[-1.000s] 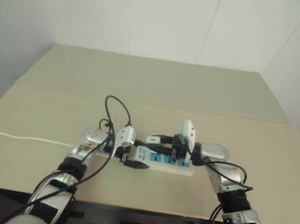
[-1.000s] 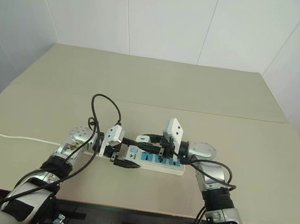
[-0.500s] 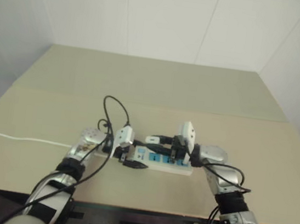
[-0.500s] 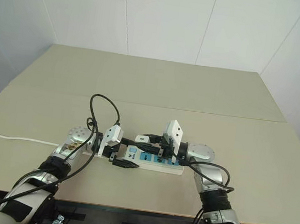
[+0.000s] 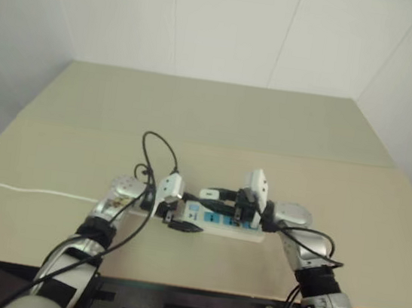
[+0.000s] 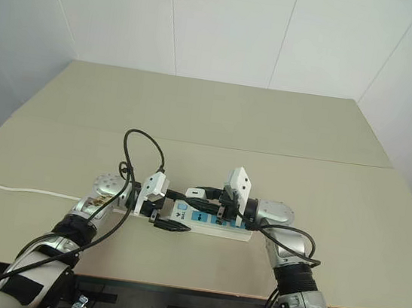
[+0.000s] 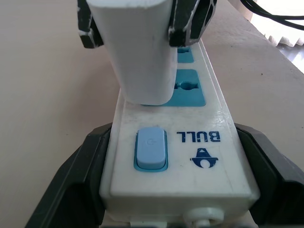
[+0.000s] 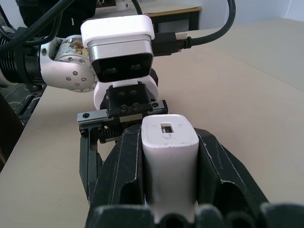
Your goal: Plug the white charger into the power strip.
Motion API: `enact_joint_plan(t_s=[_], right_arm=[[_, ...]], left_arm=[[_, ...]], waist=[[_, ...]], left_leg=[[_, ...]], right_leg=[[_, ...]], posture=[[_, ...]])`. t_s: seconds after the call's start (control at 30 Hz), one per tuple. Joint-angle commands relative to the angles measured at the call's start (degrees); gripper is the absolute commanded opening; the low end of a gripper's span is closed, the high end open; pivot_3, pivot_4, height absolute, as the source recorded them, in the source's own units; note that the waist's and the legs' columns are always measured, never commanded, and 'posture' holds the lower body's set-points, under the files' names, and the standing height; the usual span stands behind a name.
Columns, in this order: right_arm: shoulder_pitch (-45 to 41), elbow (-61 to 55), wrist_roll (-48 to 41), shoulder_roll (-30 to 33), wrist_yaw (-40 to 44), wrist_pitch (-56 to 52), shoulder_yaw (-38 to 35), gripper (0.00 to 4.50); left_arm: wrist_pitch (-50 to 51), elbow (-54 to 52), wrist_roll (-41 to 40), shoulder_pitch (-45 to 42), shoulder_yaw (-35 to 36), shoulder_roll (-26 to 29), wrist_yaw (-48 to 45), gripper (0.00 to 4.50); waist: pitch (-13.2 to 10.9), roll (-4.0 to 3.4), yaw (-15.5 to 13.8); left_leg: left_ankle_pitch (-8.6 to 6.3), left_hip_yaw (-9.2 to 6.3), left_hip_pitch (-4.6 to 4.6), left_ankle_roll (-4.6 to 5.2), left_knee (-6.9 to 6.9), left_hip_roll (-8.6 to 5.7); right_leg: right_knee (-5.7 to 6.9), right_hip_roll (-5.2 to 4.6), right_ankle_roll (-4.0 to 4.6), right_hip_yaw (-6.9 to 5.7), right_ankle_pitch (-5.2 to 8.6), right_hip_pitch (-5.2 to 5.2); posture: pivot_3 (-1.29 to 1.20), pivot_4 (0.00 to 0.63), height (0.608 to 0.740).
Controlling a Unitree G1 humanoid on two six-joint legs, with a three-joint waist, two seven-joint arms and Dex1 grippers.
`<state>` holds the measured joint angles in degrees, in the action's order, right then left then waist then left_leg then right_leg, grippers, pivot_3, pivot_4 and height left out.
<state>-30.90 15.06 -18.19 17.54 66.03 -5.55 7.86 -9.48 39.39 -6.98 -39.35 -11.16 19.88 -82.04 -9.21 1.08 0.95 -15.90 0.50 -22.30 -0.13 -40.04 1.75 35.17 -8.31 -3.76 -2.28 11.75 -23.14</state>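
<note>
Right gripper [image 8: 168, 190] is clamped tight on the white charger [image 8: 169, 156], black fingers on both flanks, USB port facing back at the wrist cam. From the left wrist view you can see the charger's body [image 7: 137, 52] standing upright over the first blue socket next to the switch, its bottom edge right at the socket face. I can't tell whether the prongs are partly in or just resting on top, since the charger body hides them.

Left gripper [image 7: 175, 190] is closed around the switch end of the power strip [image 7: 190, 142], one finger on each long side, pinning it to the beige table [image 5: 217, 125]. The strip lies across the table in front of the robot with its thin white cord [image 5: 26, 190] running off to the left.

So I'd say this is the insertion step. The next move looks like a straight push down, keeping the charger square to the socket while the left side stops the strip sliding. Any tilt and the prongs probably bind.
</note>
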Motion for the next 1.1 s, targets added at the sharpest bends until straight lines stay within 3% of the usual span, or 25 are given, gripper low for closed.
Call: enact_joint_plan(t_s=[0.03,1.1], right_arm=[[0.57,0.71,0.29,1.10,0.43,0.92,-0.44,1.11],[4.89,4.79,1.93,10.17,1.71,1.39,-0.62,1.11]], left_arm=[[1.31,0.35,1.32,1.58,-1.38,0.97,-0.13,3.30],[1.99,-0.21,0.00,1.94,-2.38,2.34,1.04,3.30]], waist=[[0.00,0.00,-0.02],[0.00,0.00,-0.94]], left_leg=[[0.00,0.00,0.00,0.00,0.00,0.00],[0.00,-0.01,0.04,0.00,-0.01,-0.01]], right_leg=[[0.00,0.00,0.00,0.00,0.00,0.00],[-0.09,0.00,-0.01,-0.01,0.01,0.13]], posture=[[0.00,0.150,0.740],[0.00,0.150,0.740]])
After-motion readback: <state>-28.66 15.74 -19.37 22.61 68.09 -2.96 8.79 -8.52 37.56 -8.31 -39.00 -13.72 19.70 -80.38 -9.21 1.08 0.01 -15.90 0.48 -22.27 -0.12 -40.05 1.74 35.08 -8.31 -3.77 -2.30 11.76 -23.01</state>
